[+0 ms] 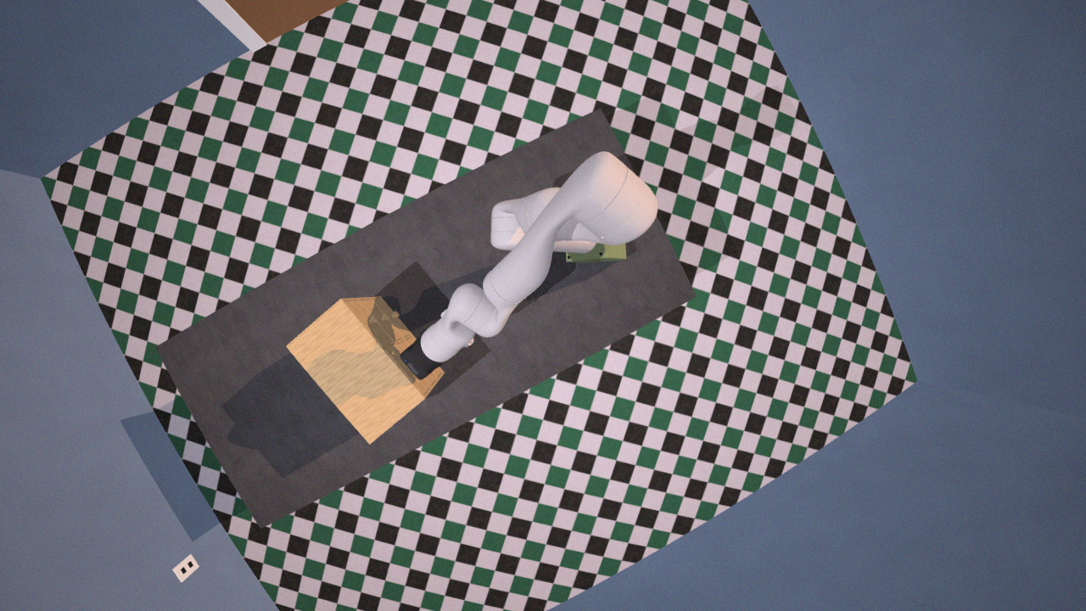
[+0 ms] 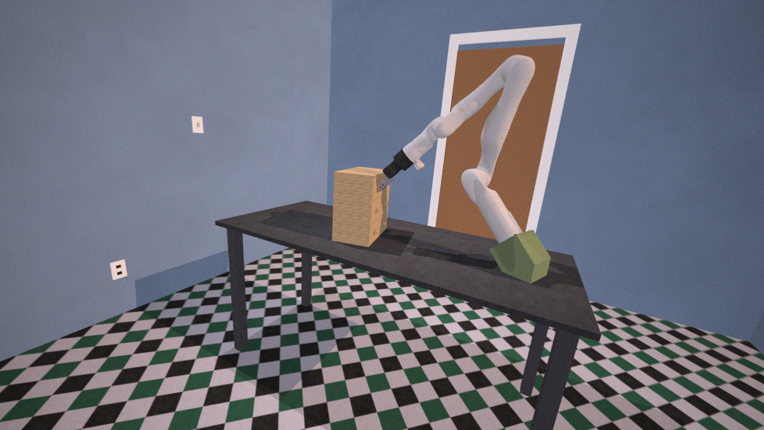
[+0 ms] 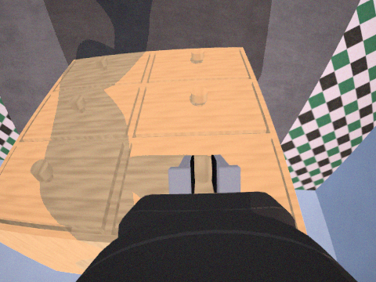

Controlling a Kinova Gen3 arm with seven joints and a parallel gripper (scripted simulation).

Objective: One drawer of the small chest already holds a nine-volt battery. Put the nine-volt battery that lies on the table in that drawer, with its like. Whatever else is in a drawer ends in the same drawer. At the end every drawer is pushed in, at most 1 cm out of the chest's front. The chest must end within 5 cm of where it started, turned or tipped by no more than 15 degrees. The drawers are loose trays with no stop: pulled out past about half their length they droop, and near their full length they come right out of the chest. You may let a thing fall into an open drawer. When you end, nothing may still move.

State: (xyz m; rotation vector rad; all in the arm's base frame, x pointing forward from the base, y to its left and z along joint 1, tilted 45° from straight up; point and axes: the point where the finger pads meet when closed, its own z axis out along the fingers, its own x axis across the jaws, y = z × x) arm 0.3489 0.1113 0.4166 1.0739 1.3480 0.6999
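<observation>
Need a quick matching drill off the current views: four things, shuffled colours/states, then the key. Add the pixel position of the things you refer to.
Things:
1. End effector (image 1: 414, 364) (image 2: 381, 184) (image 3: 203, 168)
2. Mount (image 1: 616, 252) (image 2: 535, 267)
3. Door (image 1: 282, 14) (image 2: 524, 160)
4. Chest (image 1: 326, 353) (image 2: 351, 208) (image 3: 43, 252)

Colours/states:
A. Brown, in a white frame
B. Light wood, upright on the table (image 1: 243, 334) (image 2: 534, 299)
C. Green, at the arm's foot
D. Shut on a top-row knob (image 3: 203, 169)

Pairs: 1-D, 2-C, 3-A, 4-B
</observation>
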